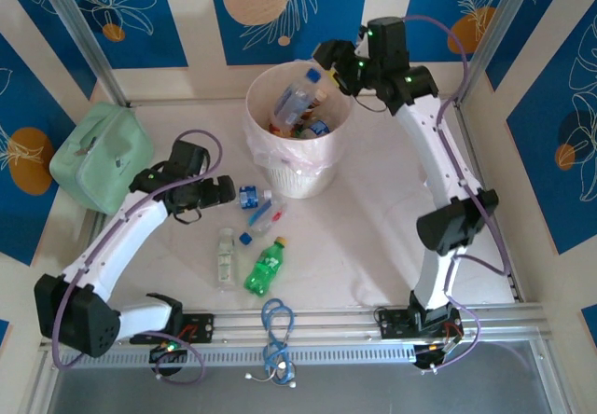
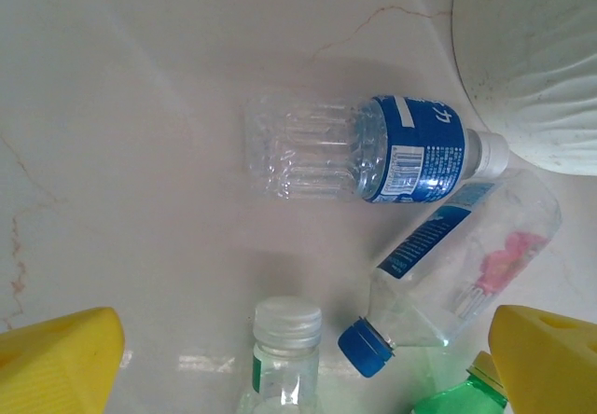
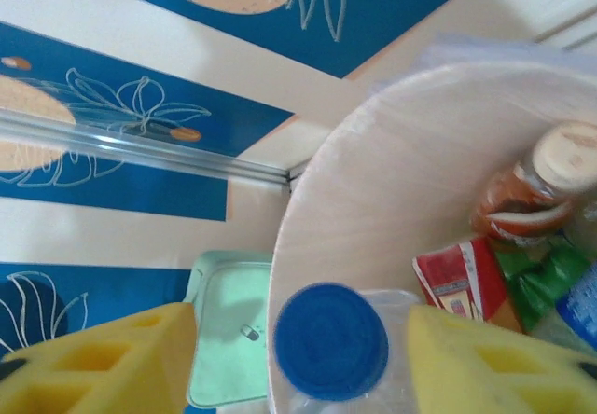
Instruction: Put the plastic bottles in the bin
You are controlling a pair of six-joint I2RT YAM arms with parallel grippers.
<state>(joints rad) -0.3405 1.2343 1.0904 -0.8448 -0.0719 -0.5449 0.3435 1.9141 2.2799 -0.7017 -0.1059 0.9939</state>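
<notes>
Drop step on the right arm. Right fingers (image 3: 103, 367) hang over the far-right edge of the bin (image 3: 392, 181). They're parted, with a gap on both sides of the blue-capped bottle (image 3: 331, 341) between them, so they're not gripping it as far as I can see. That bottle sits inside the rim, above the other bottles in there.

Left fingers (image 2: 56, 363) are wide open and empty, low over the worktop (image 2: 140, 106), near-left of the bin. Four bottles are not binned yet:
- blue-label bottle (image 2: 373, 148), on its side
- pink-print bottle (image 2: 466, 255), right against it
- white-capped bottle (image 2: 284, 358)
- green bottle (image 1: 266, 265)

Next, my call: lift the right arm clear of the rim, then bring the left down to straddle the blue-label bottle across its body. It's round and may roll.
</notes>
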